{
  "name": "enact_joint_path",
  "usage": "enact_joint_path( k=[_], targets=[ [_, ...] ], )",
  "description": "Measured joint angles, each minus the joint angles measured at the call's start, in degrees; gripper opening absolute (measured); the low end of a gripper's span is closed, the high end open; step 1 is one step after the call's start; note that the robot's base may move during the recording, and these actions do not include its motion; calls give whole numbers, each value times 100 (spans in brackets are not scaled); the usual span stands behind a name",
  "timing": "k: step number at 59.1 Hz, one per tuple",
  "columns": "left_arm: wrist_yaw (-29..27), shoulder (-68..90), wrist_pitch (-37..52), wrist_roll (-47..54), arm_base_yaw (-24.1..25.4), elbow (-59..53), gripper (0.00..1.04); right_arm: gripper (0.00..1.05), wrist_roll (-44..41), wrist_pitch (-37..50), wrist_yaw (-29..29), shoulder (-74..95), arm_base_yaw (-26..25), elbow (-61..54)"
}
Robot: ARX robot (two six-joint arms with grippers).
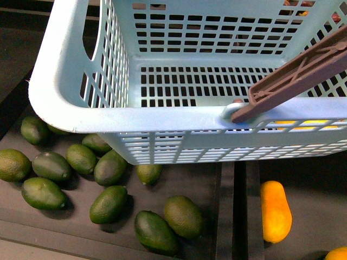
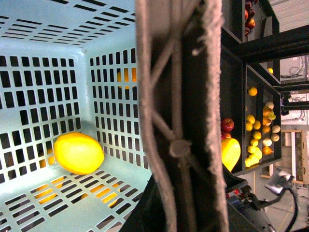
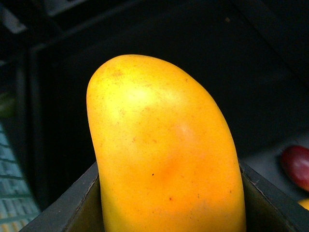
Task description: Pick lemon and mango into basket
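The pale blue-green basket (image 1: pixel 179 122) hangs lifted over the fruit bins and fills the top of the front view. My left gripper (image 2: pixel 186 212) is shut on its brown handle (image 2: pixel 178 121), which also shows in the front view (image 1: pixel 295 76). The lemon (image 2: pixel 78 152) lies on the basket's slotted floor (image 2: pixel 120 176) in a corner. My right gripper (image 3: pixel 169 208) is shut on the mango (image 3: pixel 164 154), whose rounded end sticks out past the jaws. Neither gripper shows in the front view.
Several dark green oval fruits (image 1: pixel 108 203) lie in the bin under the basket. Another oblong yellow-orange fruit (image 1: pixel 275 211) lies in the bin to the right, past a black divider (image 1: pixel 238 211). A red apple (image 3: pixel 297 166) lies beyond the mango. Shelves of mixed fruit (image 2: pixel 260 130) stand farther off.
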Motion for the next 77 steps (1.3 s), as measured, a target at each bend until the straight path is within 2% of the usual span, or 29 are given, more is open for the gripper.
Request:
enact_joint_path(
  k=[18,22,46,52,66,72,77],
  targets=[
    [0,0,0,2,0,0,5,63,509,-212,632,-490,1727,302],
    [2,0,0,0,0,0,5,63,640,-216,852,-520,2238,476],
    [0,0,0,2,0,0,5,63,898,210,1486,109,3648,1036],
    [-2,0,0,2,0,0,5,63,898,286,1591,400,3886,1038],
    [2,0,0,0,0,0,5,97,905,282,1843,483,4044,1047],
    [24,4,-2,15,0,-2,5,96,903,225,2072,343,3967,1049],
    [13,13,-7,-15,0,0,5,96,859,98,2494,70,3856,1047]
  ],
)
